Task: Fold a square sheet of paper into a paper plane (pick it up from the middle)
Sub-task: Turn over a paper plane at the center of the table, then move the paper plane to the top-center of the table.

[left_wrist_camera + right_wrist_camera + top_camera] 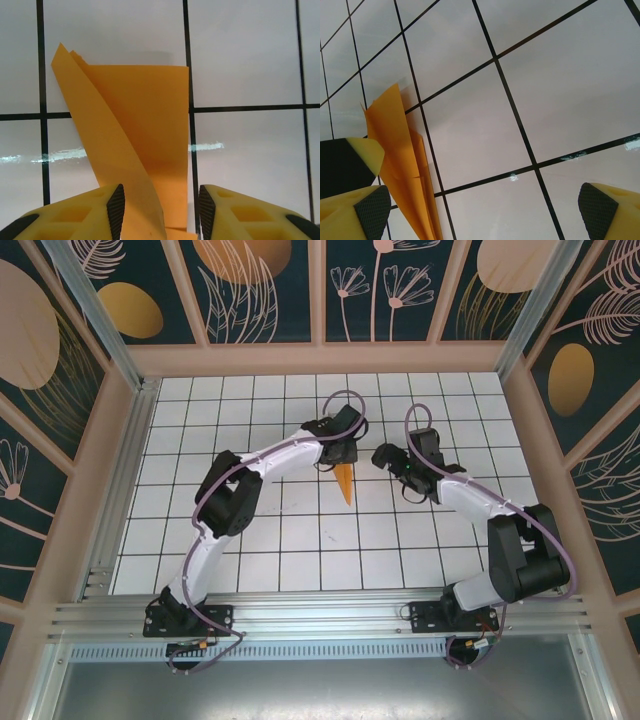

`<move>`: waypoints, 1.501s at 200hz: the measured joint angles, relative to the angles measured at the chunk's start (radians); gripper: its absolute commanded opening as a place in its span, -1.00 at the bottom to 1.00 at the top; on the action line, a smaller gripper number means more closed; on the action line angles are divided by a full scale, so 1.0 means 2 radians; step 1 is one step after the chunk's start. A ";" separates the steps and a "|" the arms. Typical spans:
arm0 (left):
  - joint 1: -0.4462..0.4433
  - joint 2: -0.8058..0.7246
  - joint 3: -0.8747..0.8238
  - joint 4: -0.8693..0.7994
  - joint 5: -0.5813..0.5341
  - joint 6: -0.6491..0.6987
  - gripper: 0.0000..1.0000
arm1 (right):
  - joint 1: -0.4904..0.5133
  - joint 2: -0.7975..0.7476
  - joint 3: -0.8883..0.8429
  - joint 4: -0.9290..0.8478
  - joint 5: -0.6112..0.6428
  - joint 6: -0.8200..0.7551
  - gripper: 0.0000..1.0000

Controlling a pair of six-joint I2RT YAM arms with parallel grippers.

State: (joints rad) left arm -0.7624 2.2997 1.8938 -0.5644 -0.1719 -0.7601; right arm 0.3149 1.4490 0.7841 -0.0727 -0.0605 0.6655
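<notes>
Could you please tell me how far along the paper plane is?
Done: the paper plane is already a narrow, layered, pointed dart. In hand: it sits between the left pincer's open fingers, with a gap on one side; the right pincer is wide open beside it. Left: probably only final creasing and backing away.

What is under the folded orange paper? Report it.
White tiled table with black grid lines shows around the folded orange paper; the patch directly beneath it is covered.
</notes>
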 measured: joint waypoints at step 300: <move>0.093 -0.197 -0.501 0.528 0.264 -0.133 -0.83 | 0.150 0.110 0.140 -0.079 -0.032 0.023 0.18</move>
State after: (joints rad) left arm -0.5755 1.9064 0.8917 0.4923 0.3553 -1.0267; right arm 0.6155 1.6695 1.0641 -0.2298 -0.1253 0.7124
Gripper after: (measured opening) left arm 0.083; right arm 0.593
